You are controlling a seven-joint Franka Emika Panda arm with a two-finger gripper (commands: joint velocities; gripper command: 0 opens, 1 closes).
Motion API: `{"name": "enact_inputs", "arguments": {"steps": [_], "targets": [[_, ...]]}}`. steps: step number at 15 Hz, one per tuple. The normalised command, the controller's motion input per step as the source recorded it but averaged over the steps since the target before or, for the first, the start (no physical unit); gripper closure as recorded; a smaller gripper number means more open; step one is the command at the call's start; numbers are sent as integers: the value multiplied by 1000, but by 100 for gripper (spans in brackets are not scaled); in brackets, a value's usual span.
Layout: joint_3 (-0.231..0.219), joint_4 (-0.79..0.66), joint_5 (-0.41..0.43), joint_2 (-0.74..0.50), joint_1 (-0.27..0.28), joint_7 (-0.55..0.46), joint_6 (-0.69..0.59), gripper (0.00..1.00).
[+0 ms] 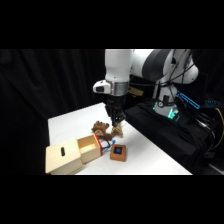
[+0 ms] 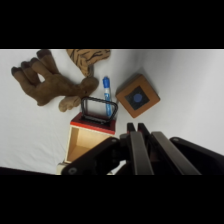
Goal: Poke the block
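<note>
While my fingers hang pressed together, gripping nothing, the block sits apart on the desk; the plush toy lies nearby.

Robot lab: white table, black curtains, cabling.

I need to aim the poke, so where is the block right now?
In the side view the block sits on the table's near part, just right of the pale wooden box, in front of the plush toy.
</note>
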Motion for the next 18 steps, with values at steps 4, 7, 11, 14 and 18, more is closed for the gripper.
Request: {"name": "enact_inputs", "arguments": {"steps": [4, 7, 11, 14, 18], "targets": [[21, -2, -149, 209, 52, 125, 292, 100], [-10, 31, -158, 308, 58, 120, 334, 100], [-74, 121, -186, 349, 90, 139, 267, 100], [-125, 192, -154, 331, 115, 107, 185, 100], [-117, 187, -106, 248, 118, 71, 145, 100]]}}
